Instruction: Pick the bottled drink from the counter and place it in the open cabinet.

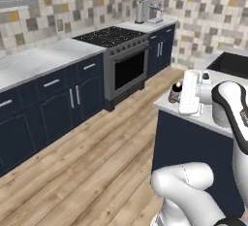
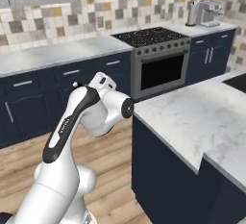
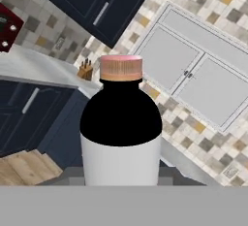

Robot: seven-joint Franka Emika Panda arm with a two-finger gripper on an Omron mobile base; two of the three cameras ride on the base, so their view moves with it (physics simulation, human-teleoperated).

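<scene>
Pincer (image 1: 180, 94) holds the small dark-shouldered, pale-bodied, pink-capped bottle (image 3: 121, 128) in the air, off the white marble worktop (image 1: 213, 118). Bottle seems light, rigid, slick: best taken mid-body.

We see the bottled drink (image 3: 121, 123) with a pinkish-tan cap, black shoulder and white body. The counter (image 2: 192, 117) is white marble with grey veins on navy. The backsplash (image 2: 57, 21) mixes grey, beige and yellow tiles.
</scene>
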